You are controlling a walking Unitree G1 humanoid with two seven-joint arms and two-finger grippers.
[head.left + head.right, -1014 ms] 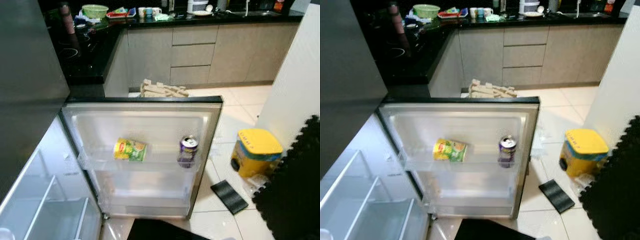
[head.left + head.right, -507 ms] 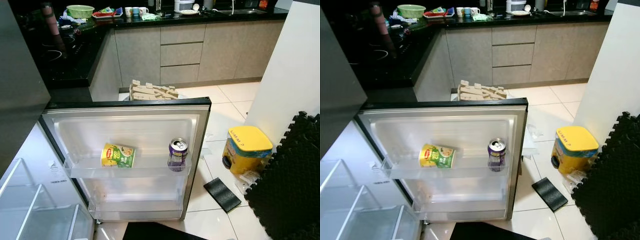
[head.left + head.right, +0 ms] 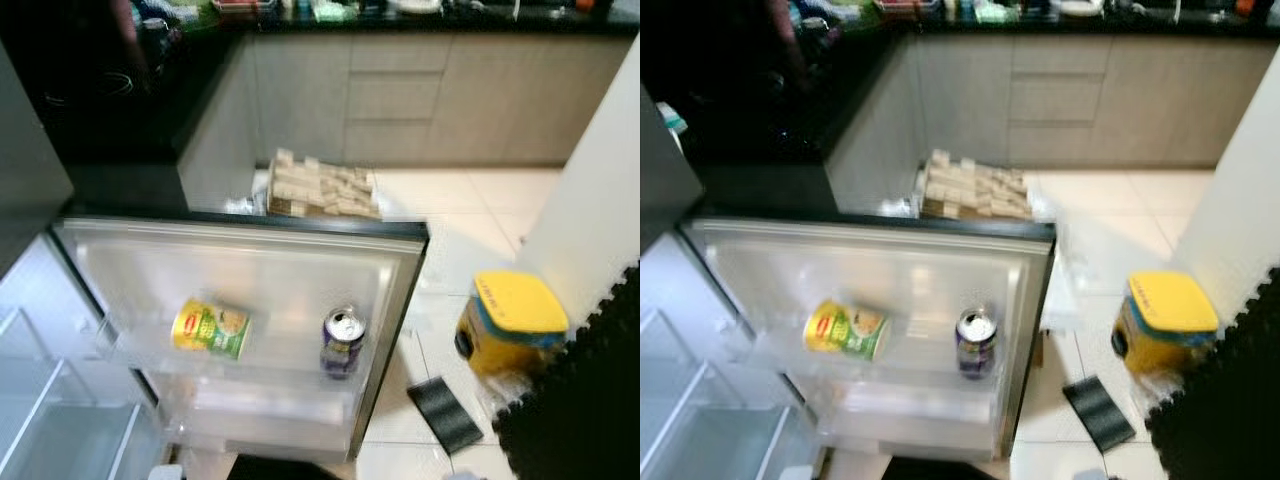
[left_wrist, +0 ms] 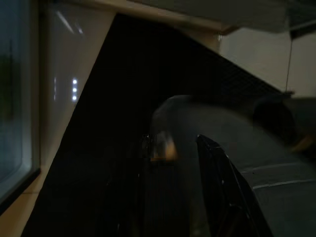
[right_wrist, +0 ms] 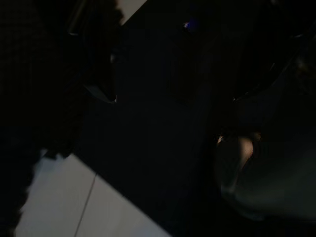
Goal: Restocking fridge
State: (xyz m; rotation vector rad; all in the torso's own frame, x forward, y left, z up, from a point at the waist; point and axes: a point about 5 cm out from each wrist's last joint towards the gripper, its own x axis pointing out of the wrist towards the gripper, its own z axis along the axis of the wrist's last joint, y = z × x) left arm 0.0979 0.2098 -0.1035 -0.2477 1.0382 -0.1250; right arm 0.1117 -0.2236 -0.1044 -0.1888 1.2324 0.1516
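Looking down through our head camera, we see the fridge door [image 3: 250, 270] swung wide open before us, its inner side facing up toward us and the whole picture a little blurred. On its upper door shelf [image 3: 230, 365] a yellow and green can [image 3: 208, 329] lies on its side toward our left, and a purple can [image 3: 342, 342] stands upright toward our right, well apart from the first. Below them a lower door shelf [image 3: 260, 420] sits bare. At our far left we make out the clear shelves and drawers [image 3: 55, 425] of the fridge interior.

Beyond the door a stack of pale blocks [image 3: 320, 188] rests on the tiled floor [image 3: 470, 215], in front of the grey kitchen cabinets [image 3: 420, 95]. A black countertop [image 3: 110, 110] runs along our left and across the back. To our right a yellow bin [image 3: 512, 322] stands on the tiles, with a small dark mat [image 3: 447, 413] lying just beside it and a black foam mat [image 3: 585, 410] at the right edge.

Our left wrist camera is dim; we make out one black finger [image 4: 224, 187] against a dark panel, and we cannot tell whether that gripper is open or closed. Our right wrist camera is almost black, with a patch of pale floor [image 5: 79, 207], and we cannot tell that gripper's state either
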